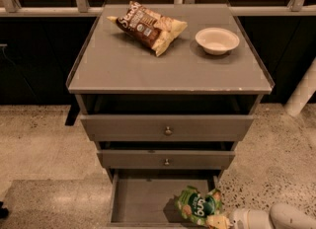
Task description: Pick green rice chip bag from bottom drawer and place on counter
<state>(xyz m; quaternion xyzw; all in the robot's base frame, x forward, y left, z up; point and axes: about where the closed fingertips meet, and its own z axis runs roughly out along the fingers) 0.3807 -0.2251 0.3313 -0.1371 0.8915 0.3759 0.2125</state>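
The green rice chip bag (198, 206) hangs tilted above the right front of the open bottom drawer (143, 201), its right edge over the drawer's right wall. My gripper (220, 220) comes in from the lower right on a white arm and is shut on the bag's lower right corner. The counter (128, 65) is the grey top of the cabinet, well above the gripper.
A brown-and-cream chip bag (147, 25) lies at the back of the counter and a white bowl (217, 40) at its back right. Two knobbed drawers (168, 131) stick out slightly above the bottom drawer. A white post (302, 95) stands at the right on the speckled floor.
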